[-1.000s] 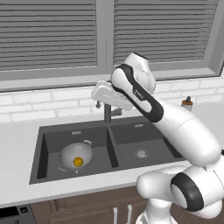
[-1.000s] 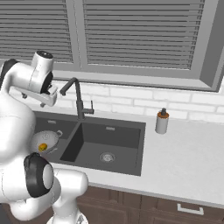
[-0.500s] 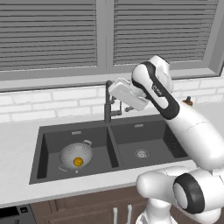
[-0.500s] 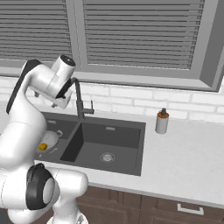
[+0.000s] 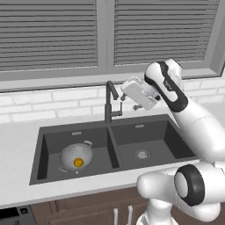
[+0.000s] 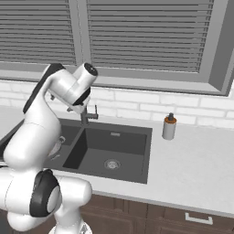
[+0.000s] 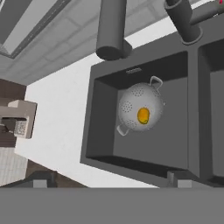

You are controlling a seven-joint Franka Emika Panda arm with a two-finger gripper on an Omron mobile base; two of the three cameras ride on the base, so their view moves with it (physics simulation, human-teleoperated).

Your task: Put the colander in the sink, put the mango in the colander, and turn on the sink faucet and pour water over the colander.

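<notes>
Orange-yellow round mango (image 5: 78,162) sits in the perforated silver-grey metal colander (image 5: 76,156) in the dark charcoal sink's (image 5: 115,117) left basin; the gripper (image 5: 119,102), wide open and empty, hangs beside the dark grey gooseneck faucet (image 5: 108,103).

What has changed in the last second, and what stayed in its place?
The arm swung its hand to the right, from over the left basin to beside the sink faucet. The gripper stayed open and took hold of nothing. The colander with the mango in it stayed in the left basin of the sink. No water is visible.
</notes>
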